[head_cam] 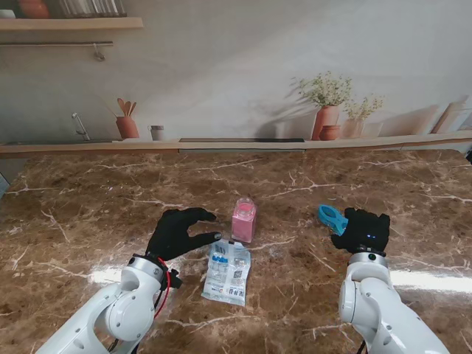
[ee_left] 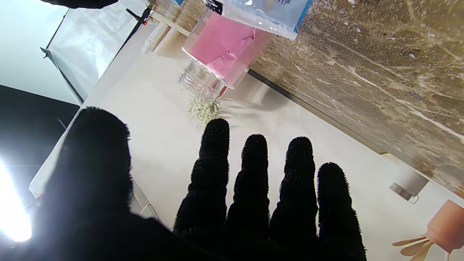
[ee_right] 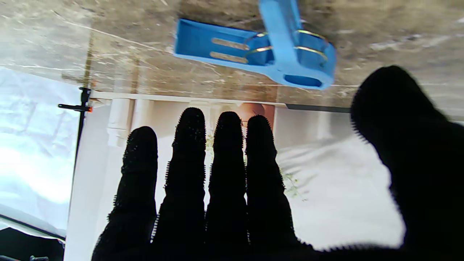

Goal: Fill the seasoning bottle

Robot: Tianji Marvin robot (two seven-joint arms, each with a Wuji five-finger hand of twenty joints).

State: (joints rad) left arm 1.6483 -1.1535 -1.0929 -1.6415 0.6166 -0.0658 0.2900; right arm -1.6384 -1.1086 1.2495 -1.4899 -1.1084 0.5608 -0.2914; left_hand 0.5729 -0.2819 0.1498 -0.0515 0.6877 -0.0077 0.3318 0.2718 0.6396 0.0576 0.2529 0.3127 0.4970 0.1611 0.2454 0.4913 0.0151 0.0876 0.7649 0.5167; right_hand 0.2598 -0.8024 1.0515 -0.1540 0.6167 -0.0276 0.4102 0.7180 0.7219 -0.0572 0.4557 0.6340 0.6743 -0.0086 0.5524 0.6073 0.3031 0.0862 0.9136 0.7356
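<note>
A clear seasoning bottle holding pink powder stands upright mid-table, its mouth uncapped in the left wrist view. A clear refill pouch with blue print lies flat just nearer to me; its edge shows in the left wrist view. My left hand, in a black glove, hovers open just left of the bottle, fingers spread and touching nothing. A blue spring clip lies on the table to the right. My right hand is open right beside it, fingers straight, holding nothing.
The brown marble table ends at a low ledge along the back wall, which carries terracotta pots with plants and a utensil jar.
</note>
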